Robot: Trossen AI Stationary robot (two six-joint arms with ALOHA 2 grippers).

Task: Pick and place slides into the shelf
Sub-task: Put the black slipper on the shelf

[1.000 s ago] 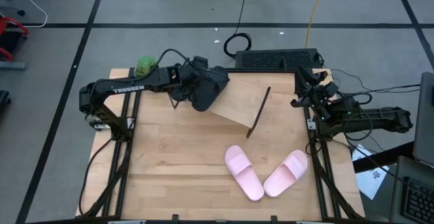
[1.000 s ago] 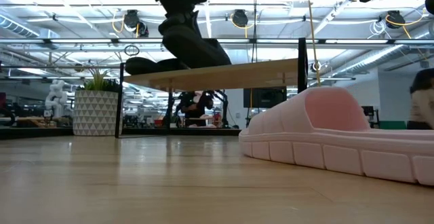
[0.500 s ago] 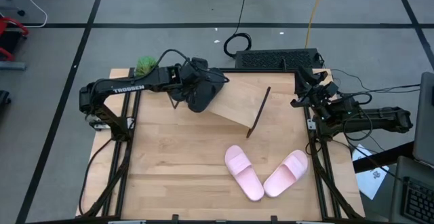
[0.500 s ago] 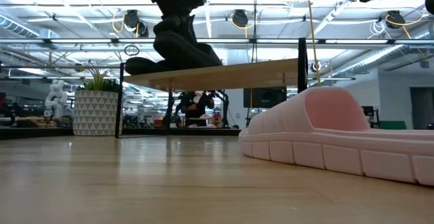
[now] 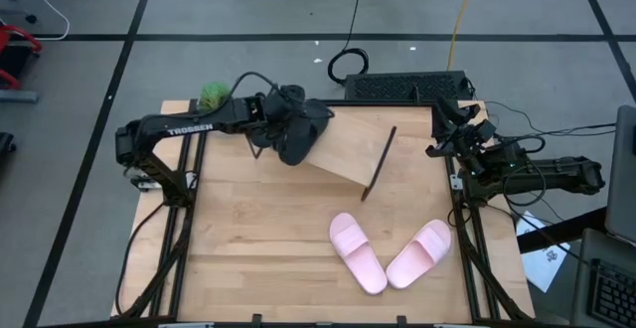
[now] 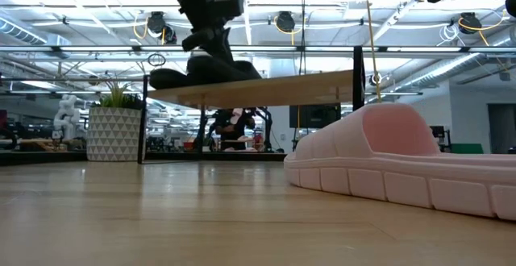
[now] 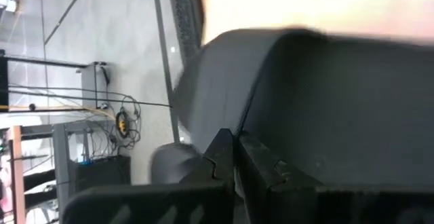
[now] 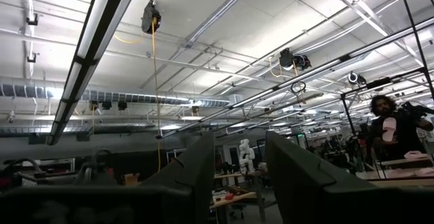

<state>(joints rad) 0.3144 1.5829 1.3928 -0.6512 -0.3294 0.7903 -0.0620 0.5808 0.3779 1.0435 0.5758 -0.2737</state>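
Left tool (image 5: 289,127) is clamped on a black slide (image 5: 303,131) over the shelf (image 5: 348,145); right tool (image 5: 444,127) waits, fingers parted, empty.

The table (image 5: 258,239) is pale wood, planked and smooth with a soft sheen. At 12 o'clock the shelf (image 5: 353,149) is lighter smooth wood with a thin black metal bar. The black slides (image 5: 298,134) on it look matt and rubbery. At 5 o'clock the pink slides (image 5: 383,253) are matt foam, with ribbed soles in the low view.
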